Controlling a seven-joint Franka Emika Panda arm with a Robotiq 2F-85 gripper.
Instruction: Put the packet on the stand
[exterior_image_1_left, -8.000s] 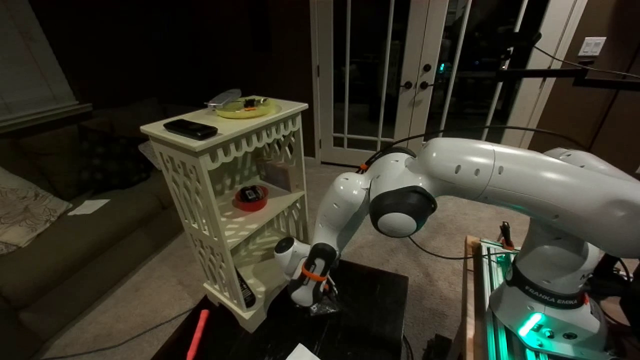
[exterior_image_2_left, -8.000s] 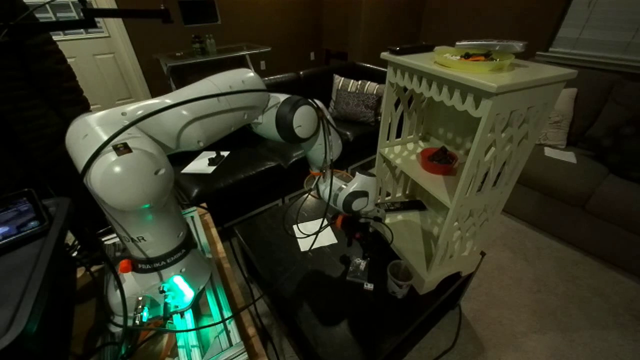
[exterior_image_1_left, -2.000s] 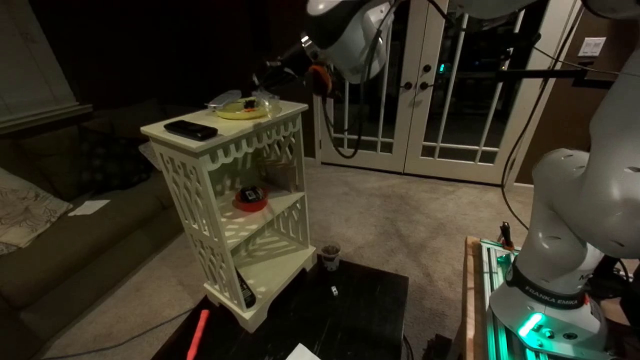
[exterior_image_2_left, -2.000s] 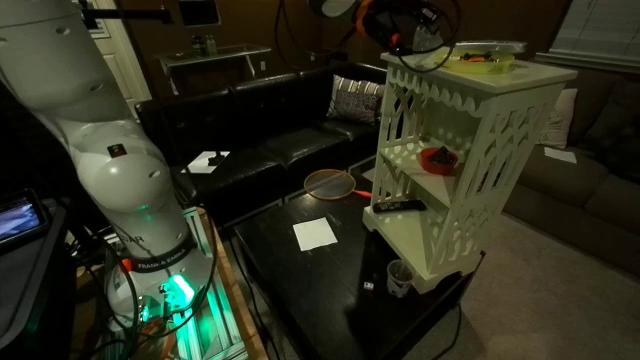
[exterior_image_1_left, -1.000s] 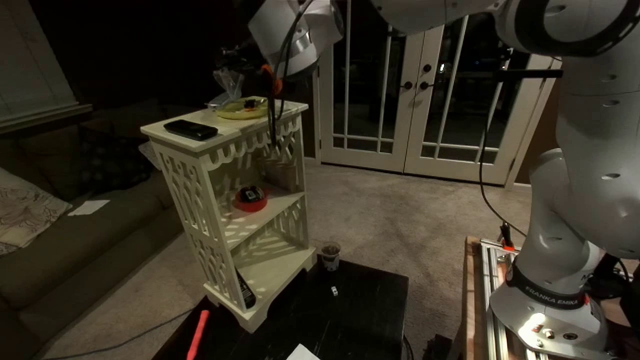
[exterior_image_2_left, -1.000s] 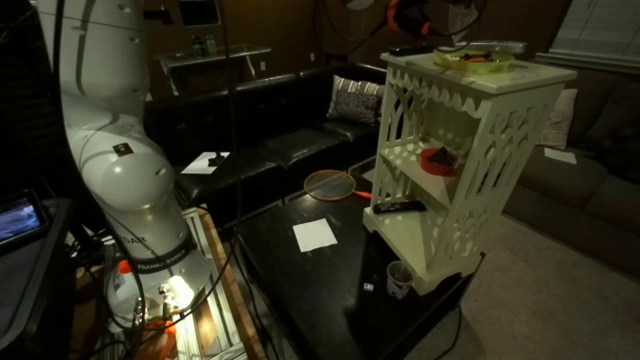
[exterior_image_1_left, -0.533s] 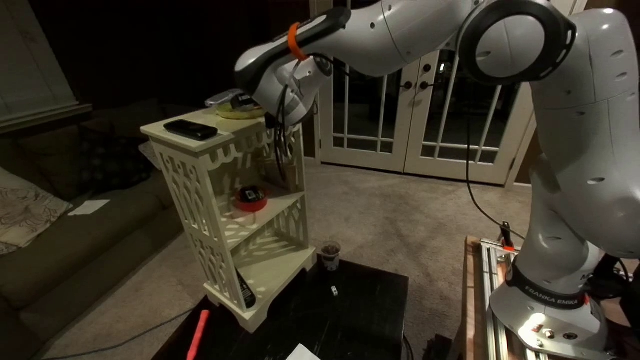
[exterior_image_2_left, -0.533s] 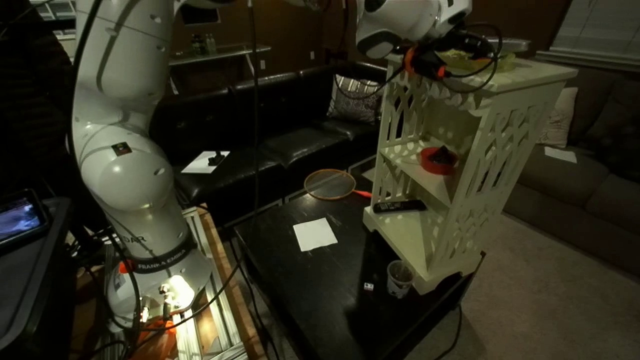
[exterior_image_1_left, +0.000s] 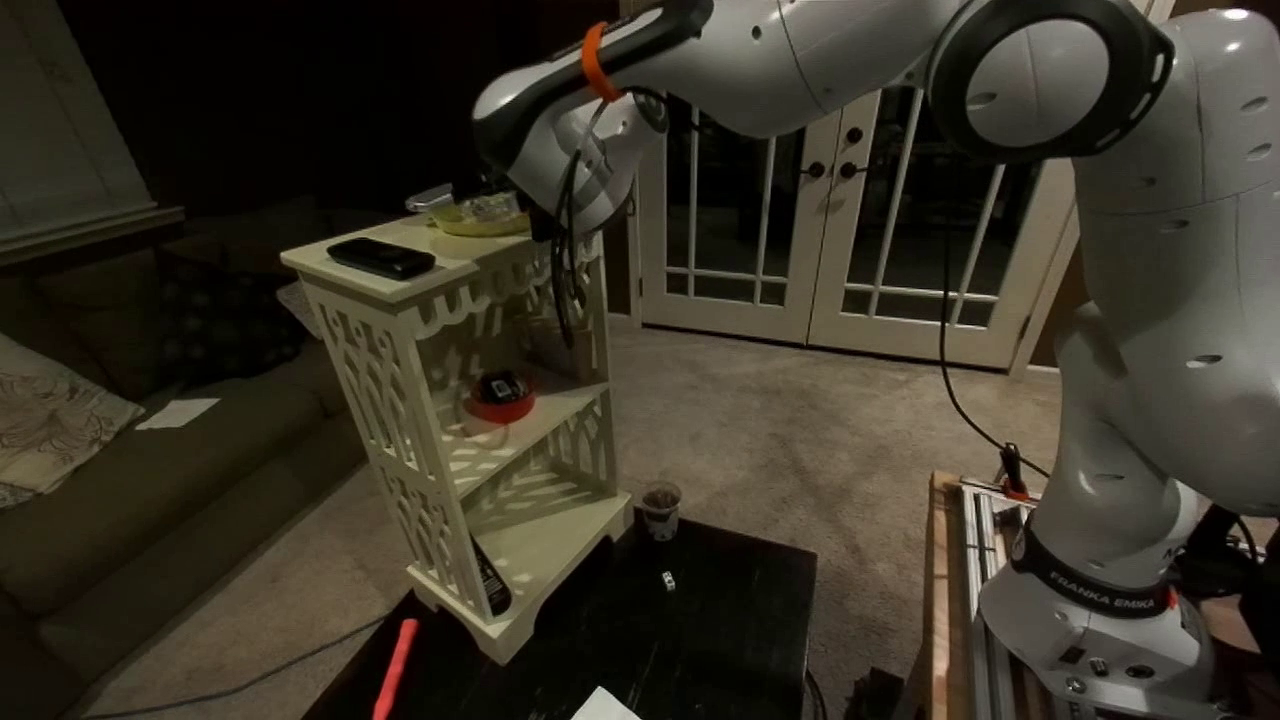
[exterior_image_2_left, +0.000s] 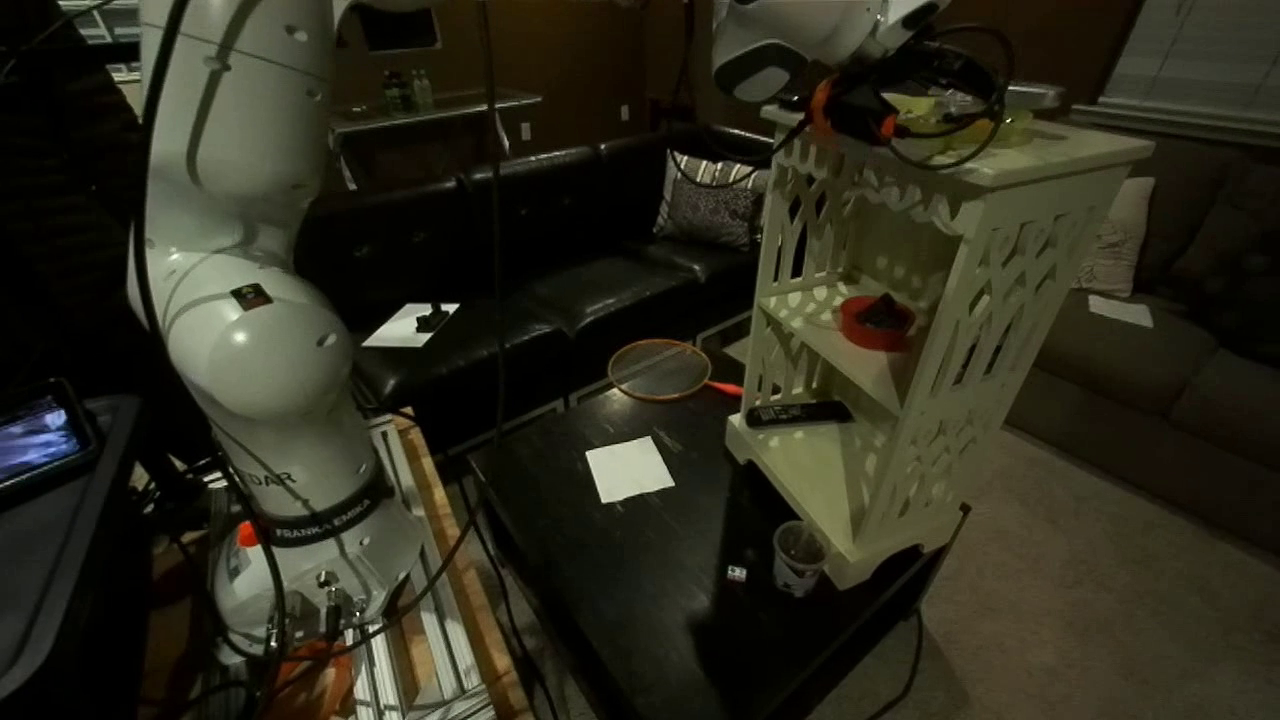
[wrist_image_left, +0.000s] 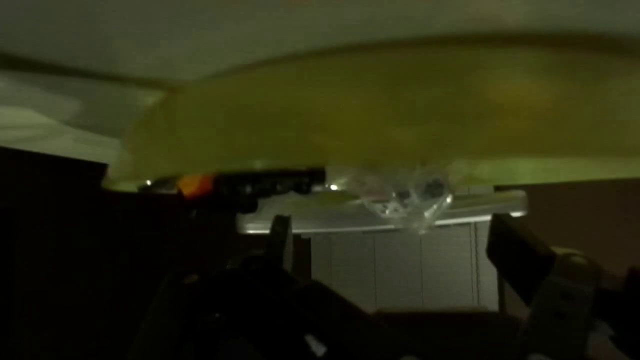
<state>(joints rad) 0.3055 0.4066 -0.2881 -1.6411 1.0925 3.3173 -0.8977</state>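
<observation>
The stand (exterior_image_1_left: 455, 262) is a cream rack with lattice sides; it shows in both exterior views (exterior_image_2_left: 1080, 157). On its flat top sits a translucent yellow dish (exterior_image_1_left: 485, 228), large in the wrist view (wrist_image_left: 350, 115). The packet, clear crinkled plastic, lies in the dish in an exterior view (exterior_image_1_left: 492, 207); the wrist view shows the packet (wrist_image_left: 410, 200) at the dish's rim, partly hidden. My gripper (wrist_image_left: 390, 225) is at the dish, low over the stand's top. Its two fingers are wide apart with nothing between them. In an exterior view the arm mostly hides the fingers.
A black phone-like object (exterior_image_1_left: 380, 258) and a clear lid (exterior_image_1_left: 430, 198) share the stand's top. A red bowl (exterior_image_1_left: 503, 398) is on the middle shelf, a remote (exterior_image_2_left: 798, 413) on the bottom one. A cup (exterior_image_2_left: 801, 557) and paper (exterior_image_2_left: 630, 468) are on the black table (exterior_image_2_left: 600, 560).
The packet was picked off the black table and carried up over the stand. In the last second my gripper came down to the dish and opened; the packet now lies in the dish.
</observation>
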